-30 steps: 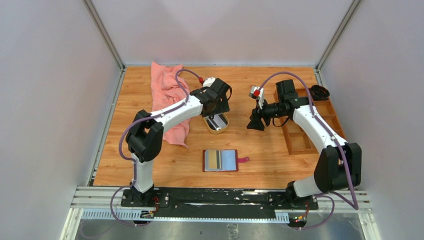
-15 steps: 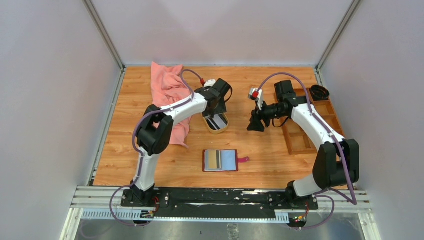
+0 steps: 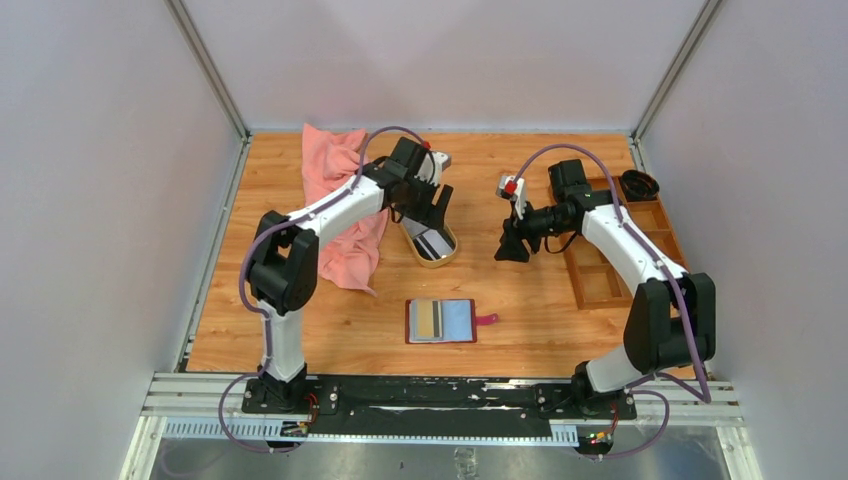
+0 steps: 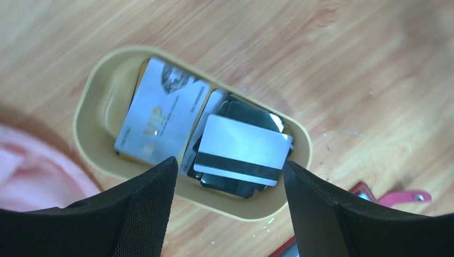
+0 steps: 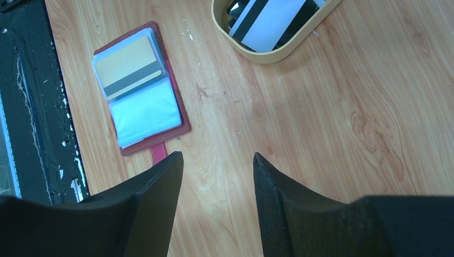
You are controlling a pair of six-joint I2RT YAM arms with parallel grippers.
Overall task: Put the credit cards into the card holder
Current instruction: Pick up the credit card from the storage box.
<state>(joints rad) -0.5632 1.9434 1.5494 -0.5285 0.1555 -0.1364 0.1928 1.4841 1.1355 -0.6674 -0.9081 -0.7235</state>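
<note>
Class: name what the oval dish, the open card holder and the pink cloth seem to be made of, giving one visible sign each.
Oval dish: likely matte tan plastic; smooth moulded rim. Card holder: dark red leather-like cover, clear glossy plastic sleeves showing glare. Pink cloth: soft fabric, probably; crumpled folds.

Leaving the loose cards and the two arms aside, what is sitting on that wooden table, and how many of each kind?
Pink cloth: 1
Tan oval dish: 1
Red card holder: 1
Wooden compartment tray: 1
Black round item at the tray's far corner: 1
Total: 5
</note>
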